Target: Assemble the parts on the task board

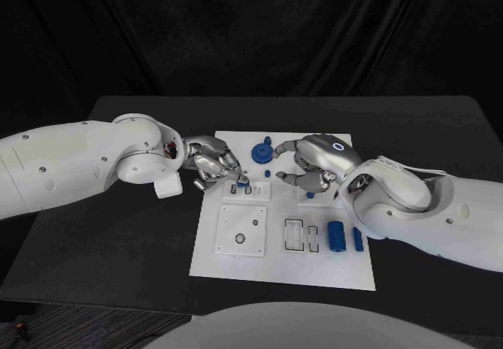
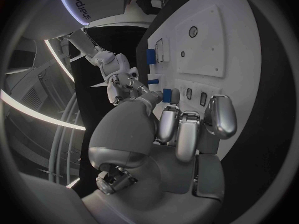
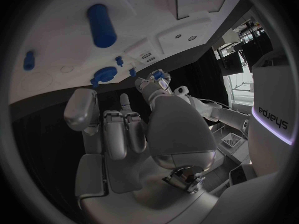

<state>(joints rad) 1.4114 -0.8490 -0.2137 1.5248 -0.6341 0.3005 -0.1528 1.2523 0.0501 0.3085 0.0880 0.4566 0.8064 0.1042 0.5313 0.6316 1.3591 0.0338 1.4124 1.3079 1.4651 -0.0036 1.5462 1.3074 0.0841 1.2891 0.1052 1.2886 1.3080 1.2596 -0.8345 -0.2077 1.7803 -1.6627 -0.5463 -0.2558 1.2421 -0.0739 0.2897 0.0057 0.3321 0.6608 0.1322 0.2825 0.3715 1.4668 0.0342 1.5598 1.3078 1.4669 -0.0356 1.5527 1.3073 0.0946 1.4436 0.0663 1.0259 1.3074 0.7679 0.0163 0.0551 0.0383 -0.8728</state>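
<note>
The white task board (image 1: 281,269) lies in the middle of the black table. My left hand (image 1: 215,166) hovers over its far left part and pinches a small blue part (image 2: 167,94) at its fingertips, just above a small slotted white block (image 1: 249,192). My right hand (image 1: 318,161) hangs over the far right part with its fingers curled in and nothing in them. A blue gear (image 1: 260,153) stands between the two hands. A small blue peg (image 1: 310,194) sits on the board just below the right hand. The right wrist view catches the left hand (image 3: 152,87) with the blue part (image 3: 159,74).
A blue cylinder (image 1: 336,235) and a thinner blue piece (image 1: 358,238) lie at the board's right edge. A square white plate with a hole (image 1: 241,229) and two slotted recesses (image 1: 302,235) fill the near half. Bare black table surrounds the board.
</note>
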